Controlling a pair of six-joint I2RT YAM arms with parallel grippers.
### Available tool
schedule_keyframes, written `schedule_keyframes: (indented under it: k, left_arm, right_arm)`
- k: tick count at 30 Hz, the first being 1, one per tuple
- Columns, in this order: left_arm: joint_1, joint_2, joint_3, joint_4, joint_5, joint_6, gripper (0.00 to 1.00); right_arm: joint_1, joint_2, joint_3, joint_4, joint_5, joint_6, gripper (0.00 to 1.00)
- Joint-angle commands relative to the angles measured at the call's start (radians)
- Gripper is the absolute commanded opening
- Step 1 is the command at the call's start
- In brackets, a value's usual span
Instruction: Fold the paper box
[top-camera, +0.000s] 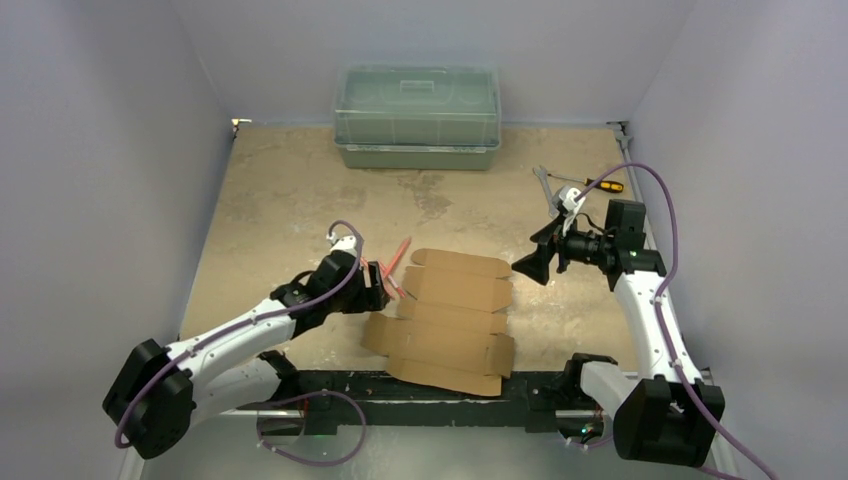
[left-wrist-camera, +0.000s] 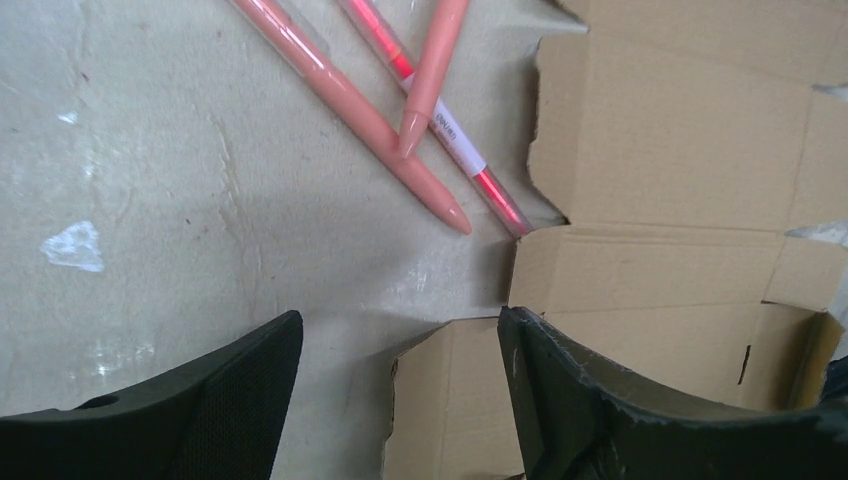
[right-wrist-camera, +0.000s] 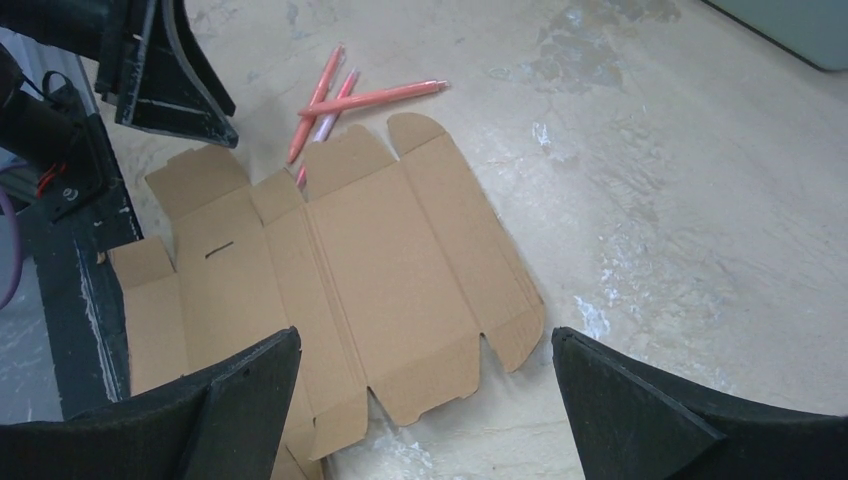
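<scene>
Both open. Left gripper (left-wrist-camera: 400, 330) straddles a box (left-wrist-camera: 680, 150) flap edge, pens (left-wrist-camera: 350, 100) just ahead; right gripper (right-wrist-camera: 425, 340) hovers above box, holding nothing.

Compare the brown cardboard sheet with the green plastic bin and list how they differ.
Shape: the paper box lies as a flat, unfolded sheet; the green bin stands formed and closed. Material: the paper box is opaque brown cardboard; the green bin is translucent plastic. Place: the paper box lies at the near edge of the table, the green bin by the far wall. Both rest on the table.
</scene>
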Motion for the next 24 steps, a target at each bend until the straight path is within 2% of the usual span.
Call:
schedule_keyframes:
  k: [1, 5, 9, 16, 20, 24]
  left_arm:
    - [0.003, 0.067, -0.010, 0.000, 0.084, -0.043, 0.68]
    - [0.003, 0.060, -0.011, -0.009, 0.146, -0.061, 0.55]
    - [-0.001, 0.065, -0.003, -0.036, 0.181, -0.071, 0.48]
    - [-0.018, 0.077, -0.052, 0.032, 0.199, -0.094, 0.17]
    - [-0.037, 0.089, -0.027, 0.076, 0.190, -0.064, 0.00]
    - [-0.077, 0.127, 0.083, 0.073, 0.159, 0.051, 0.00]
  right_arm:
    - [-0.004, -0.015, 0.011, 0.035, -0.036, -0.025, 0.99]
    - [-0.002, -0.020, 0.001, 0.049, -0.056, -0.011, 0.99]
    - [-0.002, -0.017, 0.000, 0.052, -0.054, -0.012, 0.99]
    - [-0.002, -0.008, -0.003, 0.051, -0.068, -0.033, 0.99]
    - [-0.002, -0.006, -0.002, 0.038, -0.068, -0.055, 0.99]
    - [-0.002, -0.006, 0.024, -0.025, -0.086, -0.140, 0.99]
